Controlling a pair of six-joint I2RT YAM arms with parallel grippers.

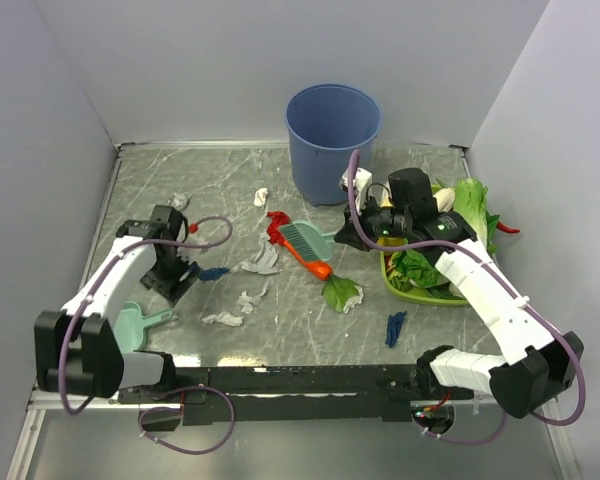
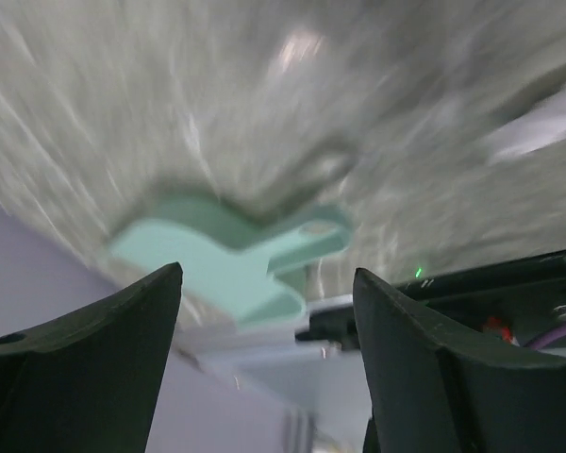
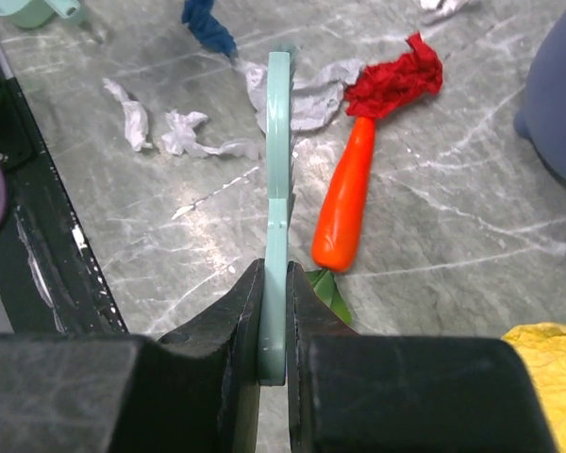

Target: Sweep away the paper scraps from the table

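Left fingers [image 2: 123, 349] stand wide w/ nothing held, the dustpan [image 2: 231, 255] lying apart below them by the tabletop's [image 1: 300, 335] front-left edge; right fingers [image 3: 231, 330] are clamped on the brush [image 3: 278, 160] handle. Left arm bends low over the left side; right arm reaches in past the tray [image 1: 410, 296] toward centre. Scraps [image 1: 245, 298] lie mid-tabletop, a red scrap [image 1: 277, 225] touching the carrot [image 1: 318, 267], w/ bare room front-centre.
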